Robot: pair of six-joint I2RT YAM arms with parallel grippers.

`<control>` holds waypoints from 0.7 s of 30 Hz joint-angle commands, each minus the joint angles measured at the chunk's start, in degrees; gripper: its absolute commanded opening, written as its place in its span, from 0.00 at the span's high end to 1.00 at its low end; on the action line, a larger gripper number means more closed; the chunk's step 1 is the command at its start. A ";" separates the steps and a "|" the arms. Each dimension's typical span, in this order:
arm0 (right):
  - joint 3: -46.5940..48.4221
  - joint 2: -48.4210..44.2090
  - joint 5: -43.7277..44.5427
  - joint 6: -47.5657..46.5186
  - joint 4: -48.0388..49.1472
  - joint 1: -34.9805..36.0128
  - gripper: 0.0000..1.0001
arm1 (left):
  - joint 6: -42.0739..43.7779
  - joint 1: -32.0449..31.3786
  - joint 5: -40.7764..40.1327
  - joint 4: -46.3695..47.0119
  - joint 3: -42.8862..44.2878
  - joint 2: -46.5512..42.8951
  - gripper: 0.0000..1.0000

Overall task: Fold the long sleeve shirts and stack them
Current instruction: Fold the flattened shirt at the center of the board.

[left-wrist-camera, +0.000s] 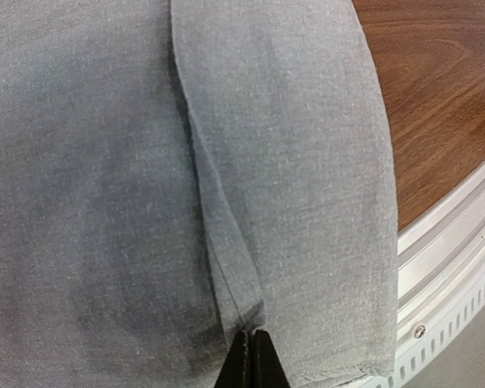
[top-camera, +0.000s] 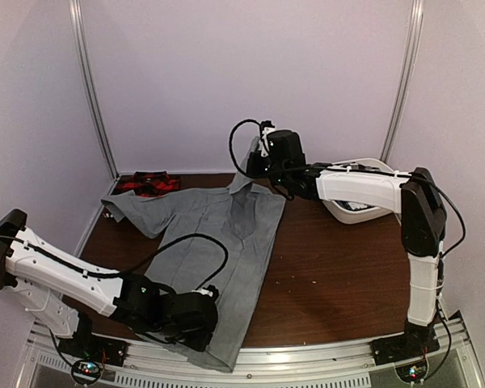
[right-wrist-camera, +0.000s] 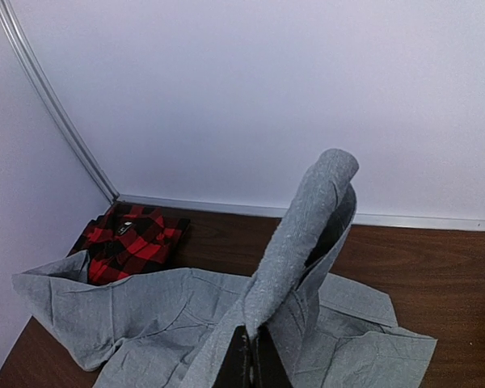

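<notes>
The grey shirt (top-camera: 226, 230), seemingly soft and light, is lying across the tabletop (top-camera: 339, 267), likely sagging wherever unsupported, with the left hand (left-wrist-camera: 250, 335) pinching its near hem and the right hand (right-wrist-camera: 250, 333) clamping its raised collar.

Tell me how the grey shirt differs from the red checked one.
The grey shirt is plain; the checked shirt is red and black. The grey shirt lies spread across the table; the checked shirt sits bundled small in the far left corner. The left pincer and right pincer each pinch the grey shirt; no pincer touches the checked shirt. Both rest on the table.
</notes>
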 commanded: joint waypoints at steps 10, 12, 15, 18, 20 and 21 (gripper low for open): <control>-2.45 -6.23 3.94 0.42 -1.72 1.78 1.00 | -2.45 -1.64 -0.73 -1.25 0.94 0.33 1.00; -2.28 -6.51 3.95 0.23 -1.71 1.86 1.00 | -3.20 -2.03 -1.50 -1.95 1.26 0.24 1.00; -2.20 -6.85 3.85 0.21 -1.50 1.94 1.00 | -4.26 -2.60 -2.23 -2.83 1.39 0.00 1.00; -2.02 -7.00 3.66 0.19 -1.21 2.11 1.00 | -5.58 -3.02 -2.60 -3.07 0.90 -0.38 1.00; -1.82 -7.10 3.30 0.09 -0.98 2.21 1.00 | -6.41 -3.13 -2.70 -3.09 0.49 -0.75 1.00; -1.76 -6.98 3.04 -0.07 -0.89 2.33 1.00 | -6.64 -3.26 -2.78 -3.08 0.36 -0.83 1.00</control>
